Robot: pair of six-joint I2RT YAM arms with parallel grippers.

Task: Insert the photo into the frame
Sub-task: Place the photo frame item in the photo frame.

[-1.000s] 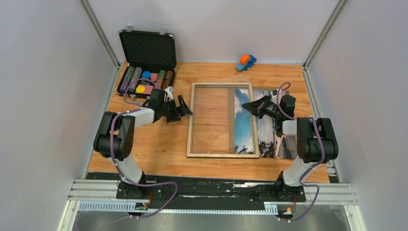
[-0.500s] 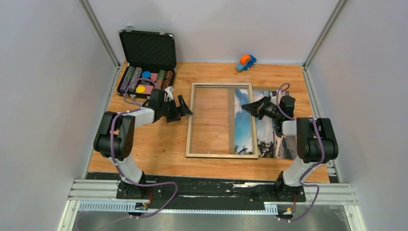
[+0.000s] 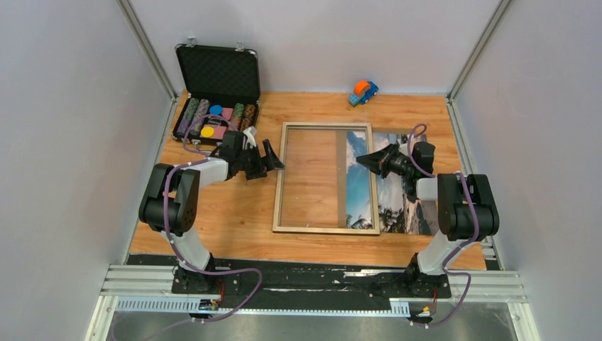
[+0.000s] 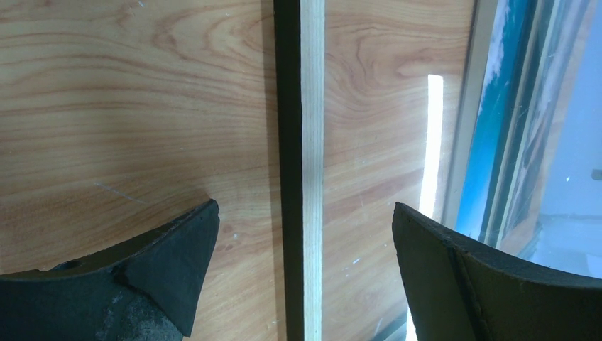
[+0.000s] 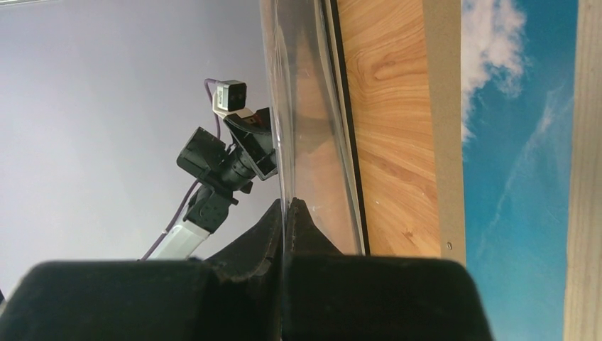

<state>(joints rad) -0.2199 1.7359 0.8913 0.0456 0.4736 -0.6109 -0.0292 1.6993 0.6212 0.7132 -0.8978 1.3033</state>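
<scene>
The frame [image 3: 278,185], pale wood with a black side, lies flat mid-table. The photo [image 3: 405,199], a beach print with blue sky, lies to its right, its left part under the frame. My left gripper [image 3: 275,159] is open, its fingers straddling the frame's left rail [image 4: 311,106] without touching it; my left gripper [image 4: 305,209] has that rail between its tips. My right gripper [image 3: 360,158] reaches over the frame's right half. In the right wrist view my right gripper [image 5: 286,207] is shut on the edge of the clear pane [image 5: 302,106], with the photo [image 5: 518,142] beside it.
An open black chip case [image 3: 216,99] stands at the back left. A small orange and blue toy car [image 3: 363,91] sits at the back edge. A brown board strip [image 5: 444,106] borders the photo's sky. Grey walls close in both sides.
The frame's near left corner has slid slightly left, and my right gripper has edged left with the pane. The left arm has barely moved.
</scene>
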